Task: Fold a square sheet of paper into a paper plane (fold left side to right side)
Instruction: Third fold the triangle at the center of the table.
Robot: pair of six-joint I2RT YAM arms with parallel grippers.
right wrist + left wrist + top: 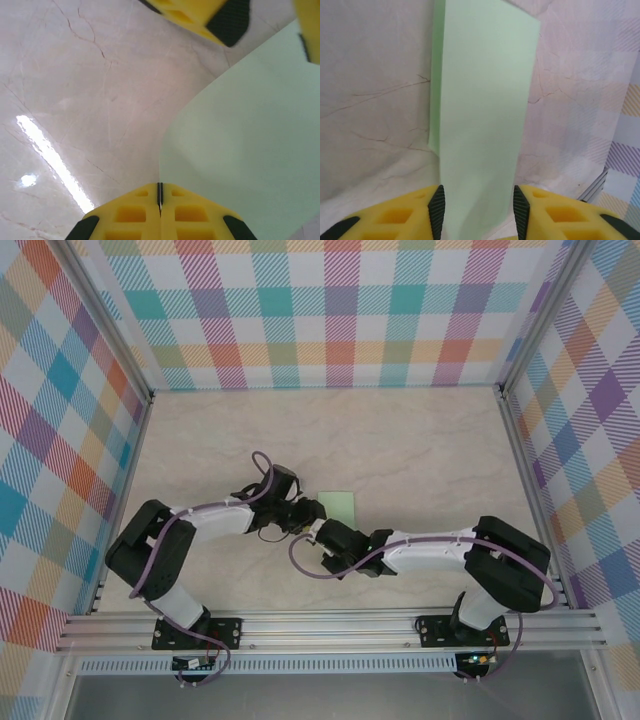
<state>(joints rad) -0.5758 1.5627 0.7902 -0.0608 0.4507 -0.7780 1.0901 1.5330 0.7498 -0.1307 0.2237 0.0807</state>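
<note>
Square sheet of paper [340, 505] sits mid-table [420, 440] in the top view, just ahead of both wrists. The left gripper [308, 511] and right gripper [320, 530] crowd its near-left edge, I'd guess so one can carry that side over while the other steadies it. Checked walls [330, 310] all round. Left wrist view: the sheet [482, 110] runs away from the camera as a tall pale-green strip, and its left margin looks doubled, maybe partly turned over. Left jaws stand apart, with the black pads [438, 207] either side of the near end, straddling rather than squeezing. That reads as letting go or lining up. Right wrist view: the right gripper [160, 197] has its yellow fingers pressed together with no gap. The curled edge of the square sheet of paper [250, 140] runs down into the seam, so it looks pinched on that edge to lift it. Left fingers [227, 20] straddle the sheet's near end. No brand, label or print readable on paper, fingers or table; the sheet is plain
</note>
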